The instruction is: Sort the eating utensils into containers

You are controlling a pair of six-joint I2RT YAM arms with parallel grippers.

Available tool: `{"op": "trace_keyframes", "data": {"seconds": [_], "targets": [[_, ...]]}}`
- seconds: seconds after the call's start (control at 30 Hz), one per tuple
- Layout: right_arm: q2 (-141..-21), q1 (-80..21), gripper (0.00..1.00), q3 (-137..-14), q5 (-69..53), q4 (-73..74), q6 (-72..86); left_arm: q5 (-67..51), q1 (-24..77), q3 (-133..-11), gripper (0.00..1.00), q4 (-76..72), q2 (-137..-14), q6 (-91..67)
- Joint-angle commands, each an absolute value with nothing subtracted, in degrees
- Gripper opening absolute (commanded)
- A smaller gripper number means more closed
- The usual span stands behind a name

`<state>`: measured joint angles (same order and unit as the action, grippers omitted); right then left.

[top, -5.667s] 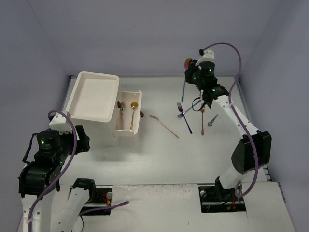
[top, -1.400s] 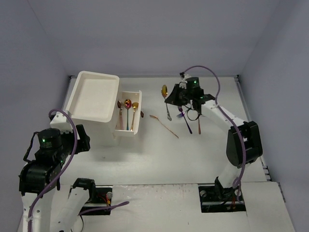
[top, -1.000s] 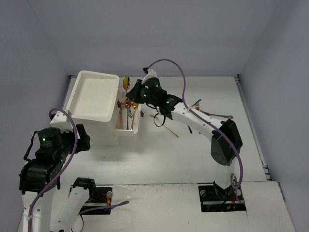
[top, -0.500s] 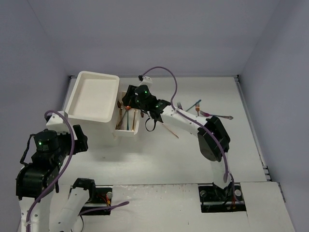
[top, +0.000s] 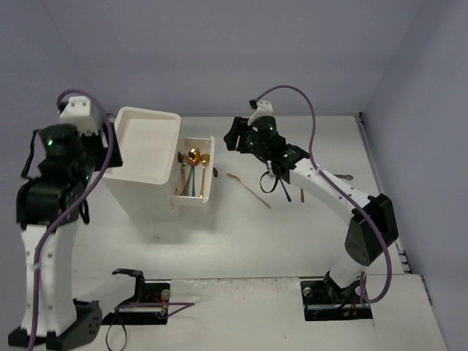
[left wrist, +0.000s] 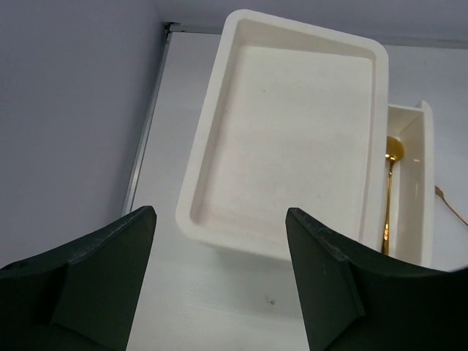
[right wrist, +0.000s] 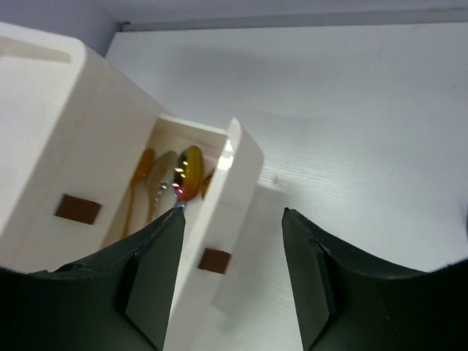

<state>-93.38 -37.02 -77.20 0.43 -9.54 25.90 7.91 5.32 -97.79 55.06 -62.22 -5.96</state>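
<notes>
The containers are a white drawer unit (top: 142,146) with one drawer (top: 210,175) pulled out to the right. In that drawer lie an iridescent spoon (top: 192,157) (right wrist: 189,170) and a gold spoon (top: 204,161) (left wrist: 393,152). My right gripper (top: 232,137) (right wrist: 232,212) hangs open and empty just right of the drawer's front wall. My left gripper (left wrist: 219,213) is open and empty, high above the unit's near-left corner. More eating utensils lie on the table: a gold one (top: 247,187) and a purple fork (top: 284,191) partly under the right arm.
Small brown handles (right wrist: 214,259) sit on the drawer fronts. Another utensil (top: 344,176) lies at the far right of the table. Grey walls close in the table at the back and both sides.
My right gripper carried the iridescent spoon to the drawer, opened and left it there, then drew back to the right. The left arm rose from low to high beside the unit.
</notes>
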Motion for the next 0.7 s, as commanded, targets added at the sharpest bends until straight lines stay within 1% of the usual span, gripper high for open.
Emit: {"op": "trace_keyframes", "data": {"seconds": [0.0, 0.17, 0.3, 0.43, 0.5, 0.63, 0.67], "targets": [[-91.75, -37.27, 0.53, -72.81, -5.01, -10.28, 20.87, 8.57, 4.06, -102.35, 0.68, 48.96, -73.81, -0.43], [-92.54, -37.27, 0.54, -70.61, -5.82, -10.28, 18.25, 1.42, -1.87, -106.62, 0.68, 45.75, -82.55, -0.87], [-93.56, -37.06, 0.54, -69.98, -5.57, -10.27, 16.19, 0.69, -4.66, -108.81, 0.67, 45.22, -88.10, -0.81], [-95.94, -36.83, 0.54, -70.45, -6.96, -10.20, 15.23, -1.28, -6.88, -109.20, 0.67, 43.53, -90.18, -1.63], [-96.82, -36.83, 0.54, -70.90, -7.36, -10.27, 14.99, -2.59, -7.21, -109.01, 0.63, 43.17, -90.94, -1.66], [-99.82, -36.83, 0.54, -72.29, -8.63, -10.20, 14.59, -3.43, -7.21, -107.07, 0.47, 43.03, -91.57, -1.68], [-100.67, -36.83, 0.54, -72.84, -8.94, -10.20, 14.59, -3.49, -7.21, -106.15, 0.42, 42.61, -91.38, -1.74]]}}
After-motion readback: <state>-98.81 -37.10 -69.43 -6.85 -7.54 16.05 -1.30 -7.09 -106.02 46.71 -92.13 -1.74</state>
